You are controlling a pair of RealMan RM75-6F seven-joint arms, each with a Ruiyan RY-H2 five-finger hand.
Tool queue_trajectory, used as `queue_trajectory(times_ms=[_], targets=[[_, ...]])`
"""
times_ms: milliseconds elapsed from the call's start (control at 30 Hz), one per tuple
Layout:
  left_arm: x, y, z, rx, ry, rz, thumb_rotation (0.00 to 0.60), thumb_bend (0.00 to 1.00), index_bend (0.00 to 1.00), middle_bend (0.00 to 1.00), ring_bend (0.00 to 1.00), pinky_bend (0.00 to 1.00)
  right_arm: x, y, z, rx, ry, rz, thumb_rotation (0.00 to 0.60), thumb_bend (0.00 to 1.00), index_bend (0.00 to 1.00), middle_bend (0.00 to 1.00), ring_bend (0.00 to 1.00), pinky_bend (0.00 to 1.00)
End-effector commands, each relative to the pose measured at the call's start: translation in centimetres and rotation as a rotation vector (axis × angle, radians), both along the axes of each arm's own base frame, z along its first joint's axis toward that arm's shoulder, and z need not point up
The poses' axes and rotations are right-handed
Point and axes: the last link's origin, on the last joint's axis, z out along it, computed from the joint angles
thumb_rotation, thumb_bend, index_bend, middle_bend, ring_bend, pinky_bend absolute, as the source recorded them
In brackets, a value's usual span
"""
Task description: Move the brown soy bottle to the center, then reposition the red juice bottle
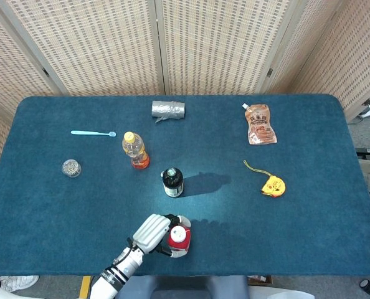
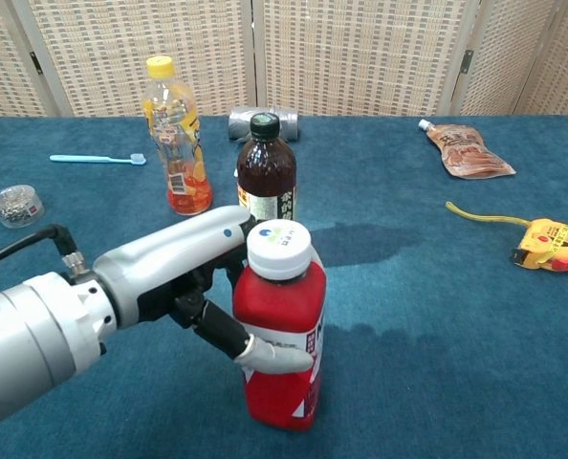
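Note:
The red juice bottle with a white cap stands upright near the table's front edge, also seen from above as the red juice bottle. My left hand grips it from the left, fingers wrapped around its body; in the head view the left hand sits beside the cap. The brown soy bottle stands upright near the table's middle, just behind the juice bottle. My right hand is in neither view.
A yellow-capped orange drink bottle, a light blue toothbrush, a small clear jar, a grey roll, a brown pouch and a yellow tape measure lie on the blue table.

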Motion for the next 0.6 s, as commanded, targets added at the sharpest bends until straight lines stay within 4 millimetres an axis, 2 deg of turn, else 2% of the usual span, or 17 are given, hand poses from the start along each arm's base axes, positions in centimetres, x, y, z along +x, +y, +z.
queue_trajectory(times_ms=[33, 267, 600], targets=[[0.01, -0.07, 0.0, -0.001, 0.001, 0.0, 0.6, 0.12, 0.27, 0.44, 0.35, 0.49, -0.01, -0.02, -0.03, 0.002, -0.001, 0.0, 0.6, 0.0, 0.14, 0.28, 0.18, 0.43], [-0.23, -0.04, 0.2, 0.001, 0.005, 0.008, 0.6, 0.12, 0.18, 0.39, 0.31, 0.49, -0.04, -0.05, 0.0, 0.003, 0.0, 0.001, 0.6, 0.0, 0.14, 0.28, 0.18, 0.43], [-0.77, -0.06, 0.94, 0.01, 0.01, 0.017, 0.6, 0.12, 0.17, 0.37, 0.3, 0.49, 0.08, 0.0, -0.11, 0.009, -0.001, 0.007, 0.6, 0.0, 0.14, 0.28, 0.18, 0.43]])
